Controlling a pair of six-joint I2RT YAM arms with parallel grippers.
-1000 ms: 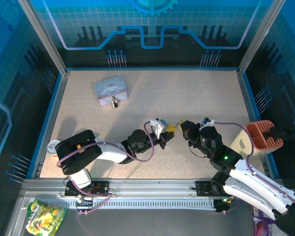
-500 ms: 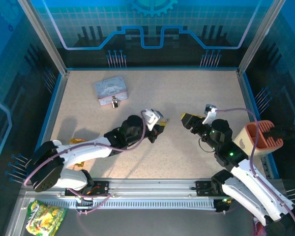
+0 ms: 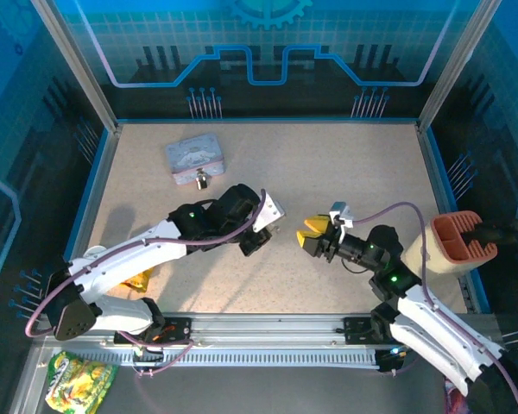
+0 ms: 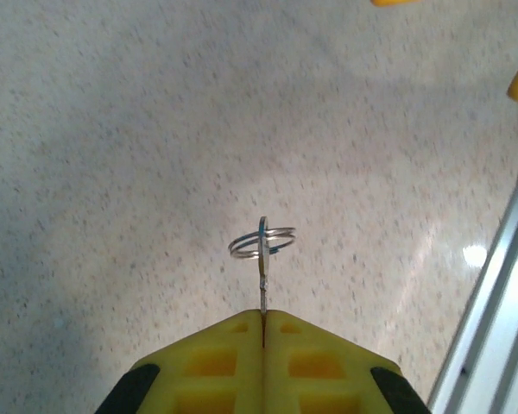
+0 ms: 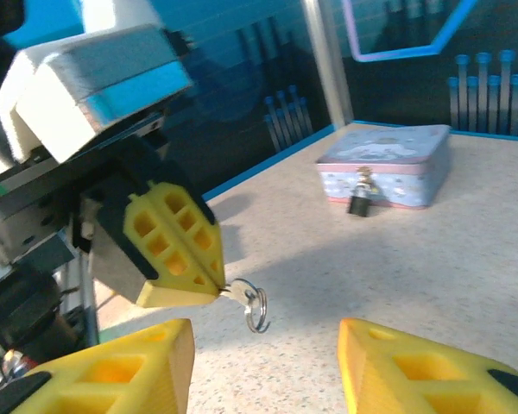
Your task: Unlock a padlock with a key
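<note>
My left gripper [image 4: 264, 316] is pressed shut, pinching the key [image 4: 263, 274]. The key sticks out past the fingertips, edge-on, with its split ring [image 4: 261, 242] on the free end, above the speckled table [image 4: 112, 172]. My right gripper [image 5: 266, 349] faces it from close by, jaws spread, nothing between them. The padlock [image 5: 359, 203] sits against the front of the pale blue tin [image 5: 397, 159], far-left on the table, well apart from both grippers.
</note>
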